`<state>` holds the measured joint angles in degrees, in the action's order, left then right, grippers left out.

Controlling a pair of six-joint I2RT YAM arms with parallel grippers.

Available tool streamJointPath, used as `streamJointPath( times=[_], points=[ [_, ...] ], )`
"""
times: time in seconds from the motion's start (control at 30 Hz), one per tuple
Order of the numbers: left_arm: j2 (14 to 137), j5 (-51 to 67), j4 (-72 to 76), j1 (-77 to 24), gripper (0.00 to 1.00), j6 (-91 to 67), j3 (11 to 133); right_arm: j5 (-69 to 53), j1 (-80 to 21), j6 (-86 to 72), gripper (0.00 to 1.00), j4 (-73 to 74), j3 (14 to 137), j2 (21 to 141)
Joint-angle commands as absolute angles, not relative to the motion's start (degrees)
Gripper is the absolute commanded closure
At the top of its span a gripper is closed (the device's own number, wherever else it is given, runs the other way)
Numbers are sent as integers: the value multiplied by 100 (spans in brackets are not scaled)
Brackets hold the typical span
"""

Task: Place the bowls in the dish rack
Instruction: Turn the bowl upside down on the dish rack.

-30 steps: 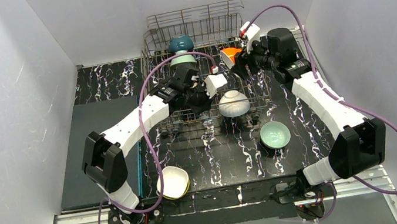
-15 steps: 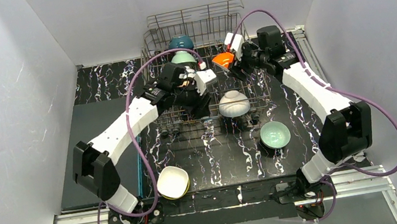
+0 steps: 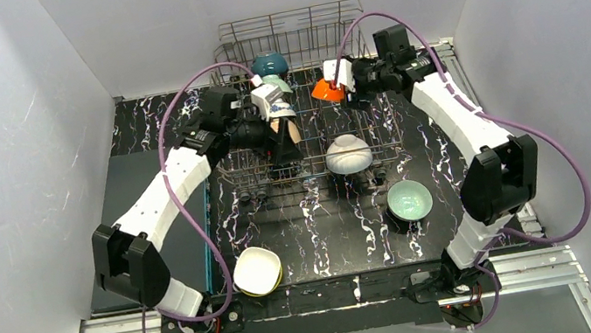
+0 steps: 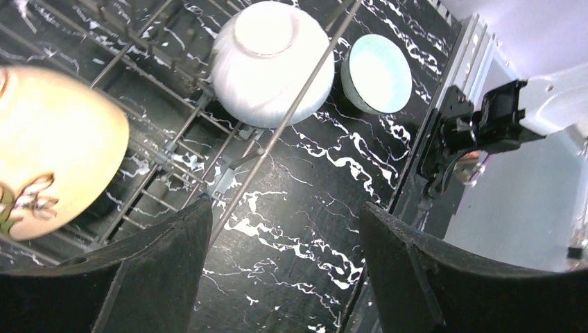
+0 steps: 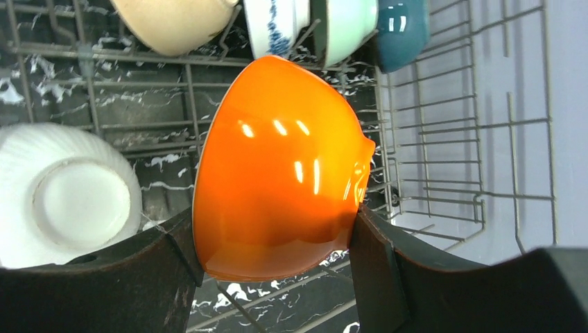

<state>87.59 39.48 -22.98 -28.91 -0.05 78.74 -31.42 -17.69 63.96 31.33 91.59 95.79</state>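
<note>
Both wrists have swung farther back and leftward over the last second, the right one carrying the orange bowl (image 5: 277, 159) with it. Nearest me, a yellow bowl (image 3: 256, 270) with a white inside sits mouth-up on the black marbled table (image 3: 330, 241). A loose mint bowl (image 3: 409, 200) sits beyond it, also mouth-up, just outside the rack (image 3: 289, 26). Inside the grey wire rack's front edge a ribbed white bowl (image 3: 348, 153) lies upside down, foot ring skyward. My left gripper (image 4: 284, 236) hangs over that front edge with its fingers spread wide and nothing between them, a matte tan bowl (image 4: 48, 159) just beside it. My right gripper (image 5: 274, 257) is clamped on the glossy orange bowl, which is tipped on its side above the rack's far half; in the wrist view its rim faces left and its foot right. Farther back, a blue-patterned bowl (image 5: 277, 28), a racked mint bowl (image 5: 343, 28) and a teal bowl (image 5: 402, 28) stand on edge in a row.
</note>
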Motion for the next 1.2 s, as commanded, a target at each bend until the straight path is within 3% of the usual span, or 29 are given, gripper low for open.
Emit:
streamJointPath(
  times=[0.0, 0.33, 1.17],
  points=[
    [8233, 4418, -1810, -2634, 24, -755, 7495, -3296, -1783, 7895, 99, 4272, 9782, 9827],
    [7650, 3970, -1068, -2447, 23, -1111, 6712, -3097, -1791, 9034, 99, 5214, 10086, 10140],
    [7462, 3974, -901, -2443, 24, -1226, 6198, -2608, -1987, 9325, 99, 5638, 10326, 10726]
  ],
)
